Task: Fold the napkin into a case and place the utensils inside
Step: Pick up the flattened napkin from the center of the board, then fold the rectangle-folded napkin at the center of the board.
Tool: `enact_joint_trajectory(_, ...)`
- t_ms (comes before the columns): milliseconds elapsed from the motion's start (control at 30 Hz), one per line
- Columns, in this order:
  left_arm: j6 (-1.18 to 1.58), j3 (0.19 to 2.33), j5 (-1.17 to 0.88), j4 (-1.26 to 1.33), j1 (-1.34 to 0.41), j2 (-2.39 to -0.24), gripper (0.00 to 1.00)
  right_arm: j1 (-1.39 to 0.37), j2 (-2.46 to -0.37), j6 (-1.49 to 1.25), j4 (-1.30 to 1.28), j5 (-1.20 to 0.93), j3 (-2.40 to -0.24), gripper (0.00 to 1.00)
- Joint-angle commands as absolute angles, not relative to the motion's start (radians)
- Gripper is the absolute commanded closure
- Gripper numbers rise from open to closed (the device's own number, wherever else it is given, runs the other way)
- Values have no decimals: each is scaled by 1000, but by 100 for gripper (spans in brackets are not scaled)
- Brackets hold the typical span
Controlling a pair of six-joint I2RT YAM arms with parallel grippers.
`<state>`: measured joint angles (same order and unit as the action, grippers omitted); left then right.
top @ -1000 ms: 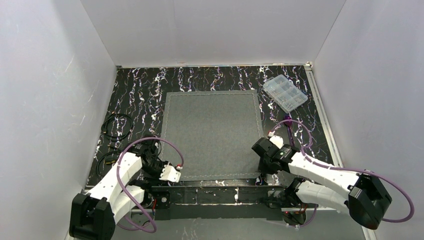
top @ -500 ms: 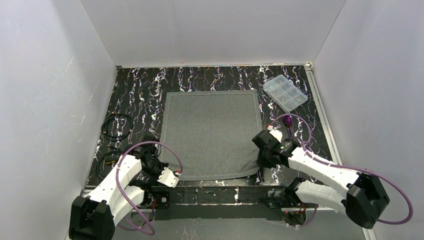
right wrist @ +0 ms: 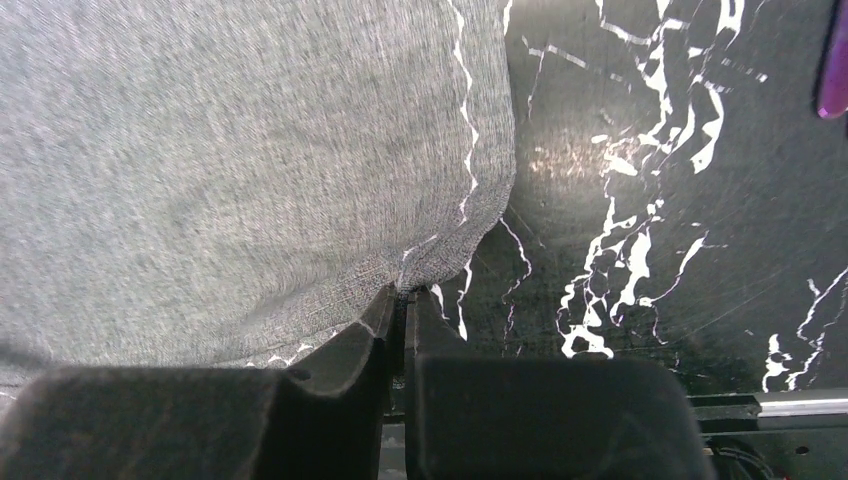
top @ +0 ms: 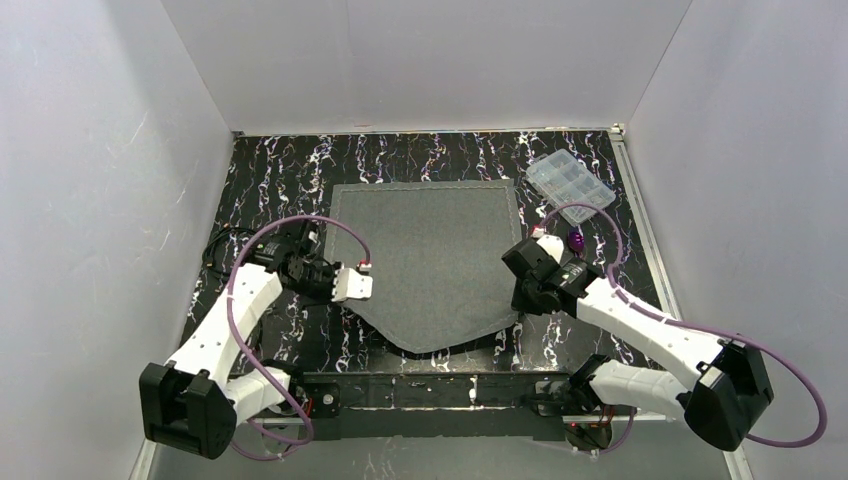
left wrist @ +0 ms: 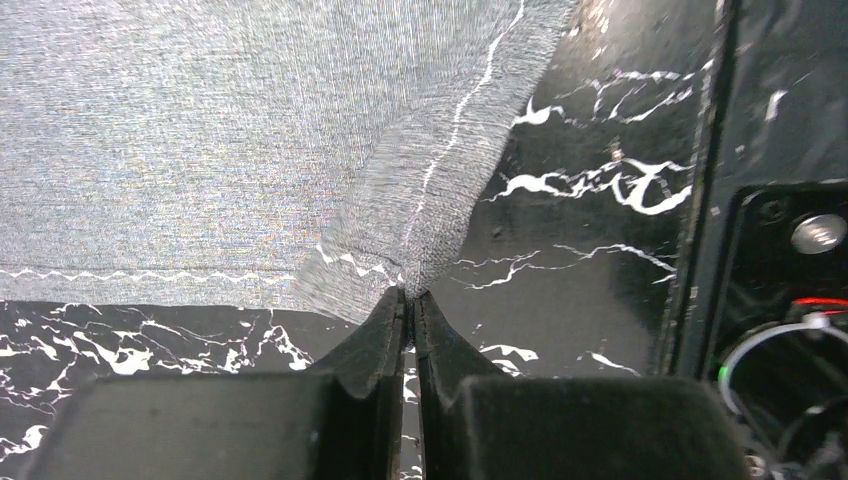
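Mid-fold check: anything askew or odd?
Nothing spilled or damaged. The napkin looks misshapen only because the left gripper and right gripper have jaws shut on its near corners, so the near edge sags to a point.

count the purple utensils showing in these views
1: a purple utensil lies on the table right of the napkin, between the right arm and the clear box. Only part of it shows; a second may be hidden under the arm.
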<state>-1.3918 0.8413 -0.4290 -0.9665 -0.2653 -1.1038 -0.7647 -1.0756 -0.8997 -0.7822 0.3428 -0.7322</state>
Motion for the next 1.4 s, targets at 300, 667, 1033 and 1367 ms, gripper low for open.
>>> enact_joint_trajectory(300, -1221, 955, -489, -1241, -256, -1004, 100, -740, -1021, -865, -901, 426, -877, 96)
enact_joint_trajectory(667, -935, 930, -421, -866, -183, -1051, 100, -665, -1123, -795, -838, 433, -968, 97)
enact_joint_trajectory(1033, -791, 1032, -336, -562, -146, -1254, 100, -476, -1368, -680, -696, 343, -1158, 97)
enact_joint_trajectory(1367, -753, 1153, -282, -419, -134, -1453, 100, -436, -1619, -641, -633, 324, -1332, 98)
